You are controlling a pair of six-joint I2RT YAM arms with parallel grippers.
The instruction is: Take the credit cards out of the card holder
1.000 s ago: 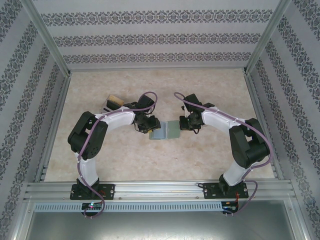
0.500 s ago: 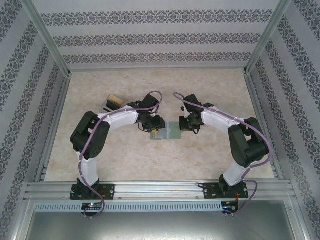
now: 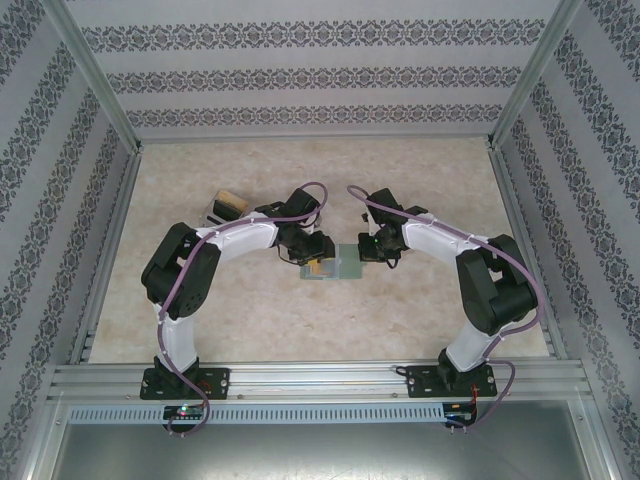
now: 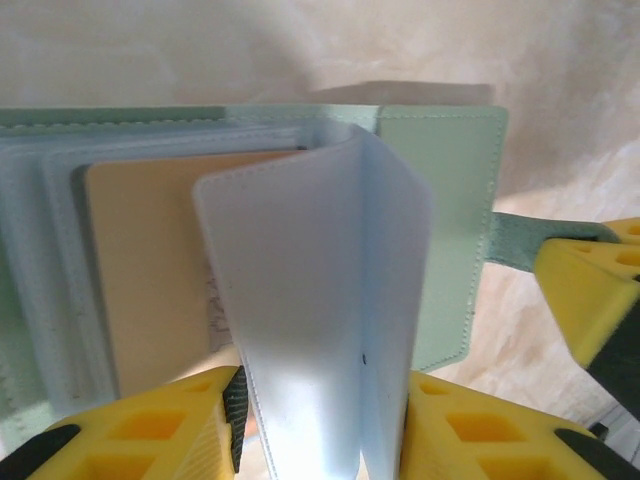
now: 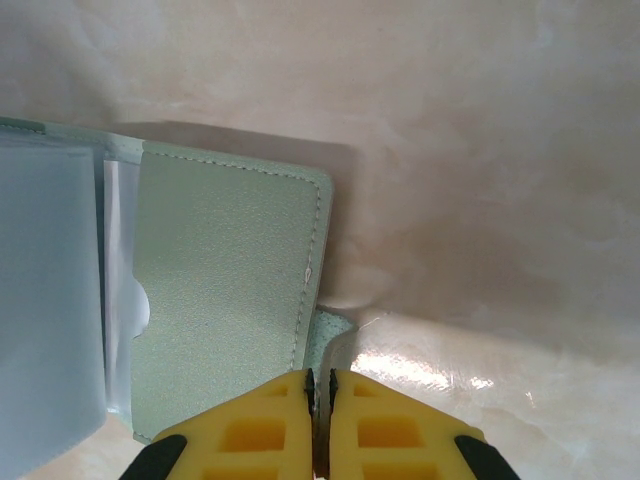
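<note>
A: On the table [image 3: 420, 180] the card holder [image 3: 345, 263] lies open, mid-way between the arms. The right gripper [image 5: 320, 385] is closed tight on its strap [image 5: 335, 335], anchoring it.

B: The left gripper [image 4: 322, 385] has its jaws half apart around the curled inner leaf [image 4: 320, 300]; can't tell if it pinches. The yellowish card [image 4: 150, 270] sits beneath. Best to hold the leaf clear, then draw the card straight along its pocket.

The left gripper [image 3: 316, 262] has swung toward the right gripper, from just short of the card holder [image 3: 347, 262] to directly over its nearer half. The pale panel that lay bare ahead of its fingers is now largely beneath them, and a yellow spot shows at the fingertips.
</note>
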